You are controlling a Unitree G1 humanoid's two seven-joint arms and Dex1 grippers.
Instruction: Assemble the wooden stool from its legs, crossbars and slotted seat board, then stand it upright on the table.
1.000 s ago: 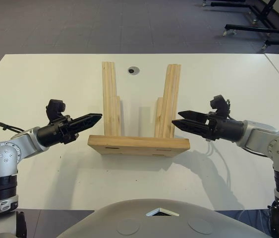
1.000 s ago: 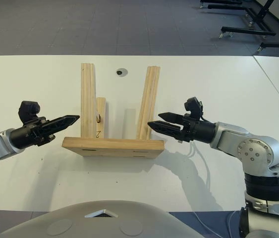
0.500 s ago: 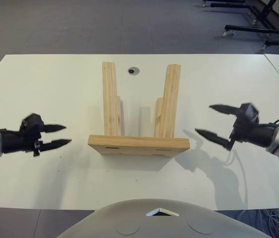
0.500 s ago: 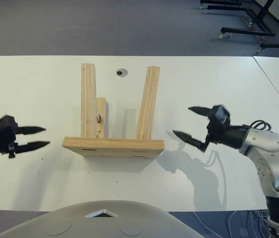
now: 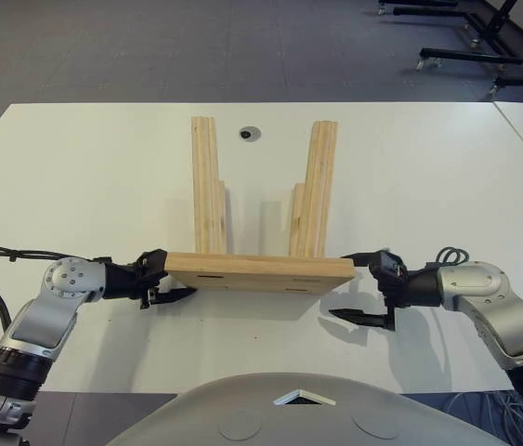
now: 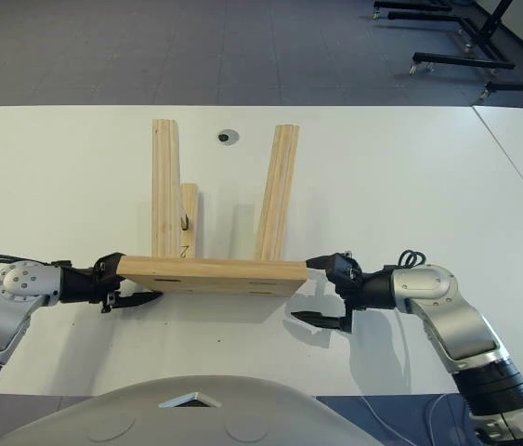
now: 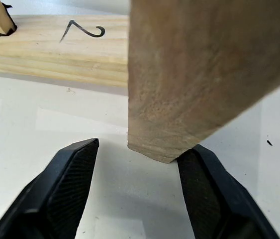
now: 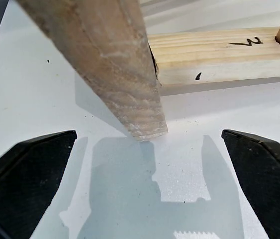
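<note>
Stool [image 5: 207, 186] lies on its side mid-frame on the desk [image 5: 75, 167]. Left tool [image 5: 166, 277] and right tool [image 5: 343, 286], both spread, straddle the seat [image 5: 259, 272] ends. Rigid, probably weighty wood: pinch both ends, tip evenly.

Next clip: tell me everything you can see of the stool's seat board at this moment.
The seat board is a thick slab of pale wood with small dark slots in the face toward the robot. It stands on one long edge on the white table, with two legs running from its far face along the table. Its ends sit between the open fingers of the left claw and right claw; contact cannot be told.
</note>
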